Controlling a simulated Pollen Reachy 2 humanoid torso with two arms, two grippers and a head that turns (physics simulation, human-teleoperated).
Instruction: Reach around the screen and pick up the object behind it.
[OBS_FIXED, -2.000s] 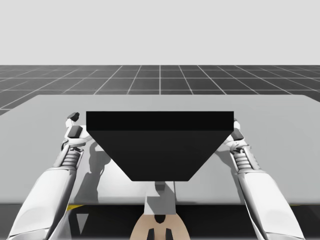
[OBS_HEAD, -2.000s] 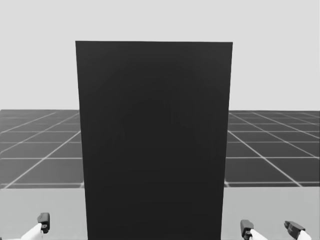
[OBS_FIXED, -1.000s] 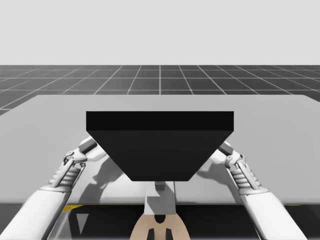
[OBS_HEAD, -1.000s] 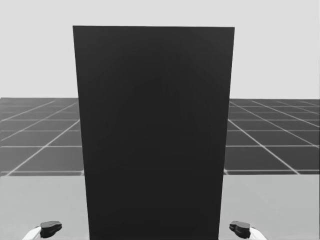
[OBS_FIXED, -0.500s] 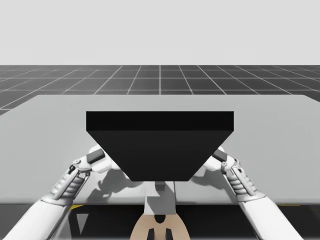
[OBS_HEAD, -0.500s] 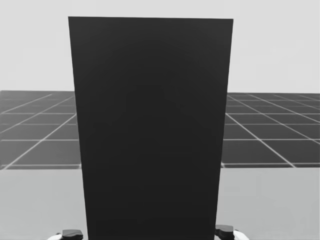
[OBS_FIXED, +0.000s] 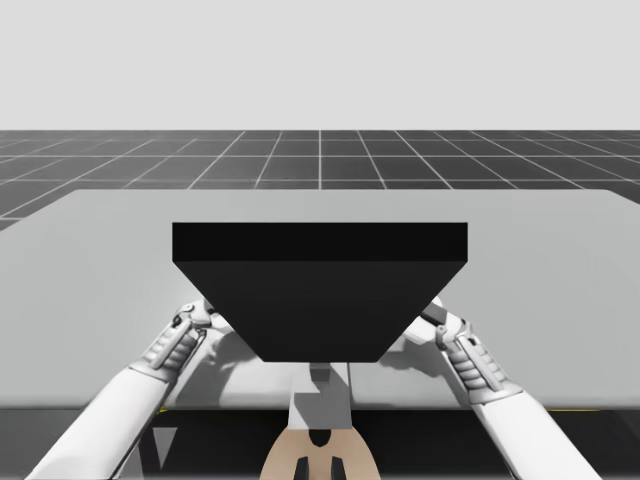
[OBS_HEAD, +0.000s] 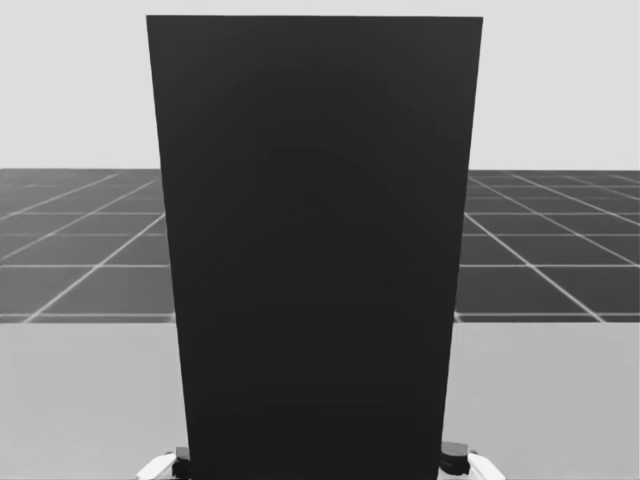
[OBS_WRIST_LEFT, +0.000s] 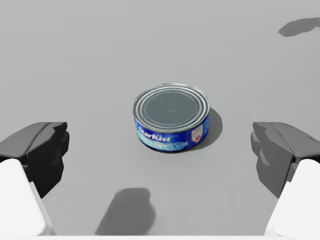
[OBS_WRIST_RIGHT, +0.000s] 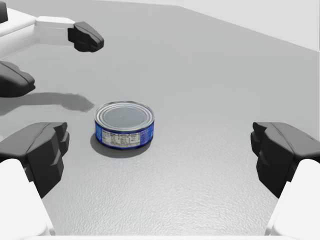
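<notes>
Both my arms curl round the black screen (OBS_FIXED: 320, 290), which stands upright in the middle of the grey table (OBS_FIXED: 560, 260). In the high view my left arm (OBS_FIXED: 165, 352) passes behind its left edge and my right arm (OBS_FIXED: 470, 358) behind its right edge, the hands hidden by the panel. Back there, a low blue round can (OBS_WRIST_LEFT: 171, 117) sits upright on the table, silver lid up. My left gripper (OBS_WRIST_LEFT: 161, 150) has its fingers spread wide, with the can just ahead of it, centred on the gap and touching neither finger. My right gripper (OBS_WRIST_RIGHT: 160, 150) is spread just as wide with nothing in it. The can lies ahead of it, well apart from both fingers. Beyond the can I see my left gripper's two dark fingers, clear of the can.
</notes>
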